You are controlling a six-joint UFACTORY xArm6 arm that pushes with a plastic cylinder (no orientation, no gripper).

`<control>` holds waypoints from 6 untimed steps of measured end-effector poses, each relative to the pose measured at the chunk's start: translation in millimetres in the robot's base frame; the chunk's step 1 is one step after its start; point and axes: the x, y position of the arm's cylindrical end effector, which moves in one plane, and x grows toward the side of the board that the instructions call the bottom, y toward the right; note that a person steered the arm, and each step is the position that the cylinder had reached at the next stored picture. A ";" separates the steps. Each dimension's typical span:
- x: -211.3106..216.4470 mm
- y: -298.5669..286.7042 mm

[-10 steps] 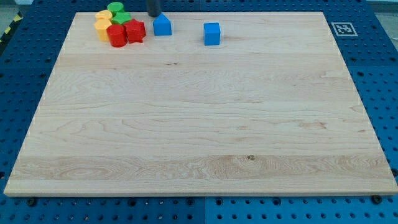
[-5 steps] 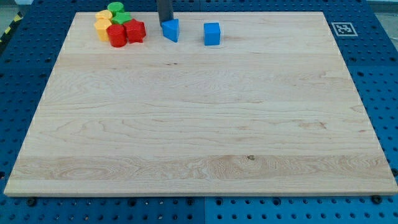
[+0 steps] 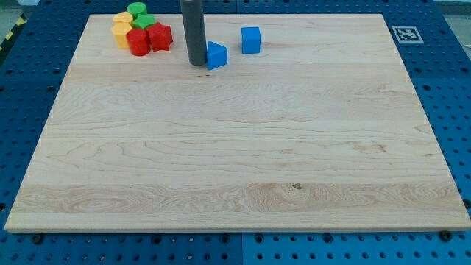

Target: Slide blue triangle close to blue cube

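The blue triangle (image 3: 216, 55) lies near the top of the wooden board (image 3: 235, 147), left of and a little below the blue cube (image 3: 251, 40). A gap of about one block width separates them. My tip (image 3: 196, 63) stands on the board right against the triangle's left side. The dark rod rises from it to the view's top edge.
A cluster of blocks sits at the board's top left corner: two red blocks (image 3: 149, 37), yellow blocks (image 3: 121, 29) and green blocks (image 3: 139, 12). A black and white marker tag (image 3: 404, 34) is at the board's top right corner.
My tip has moved down and to the right. The blue triangle slid down and right with it, turned, and is now closer to the blue cube. The cube has not moved.
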 end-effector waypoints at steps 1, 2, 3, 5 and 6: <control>2.9 0.0; 2.9 4.3; -1.1 24.8; -25.2 67.3; -36.5 87.0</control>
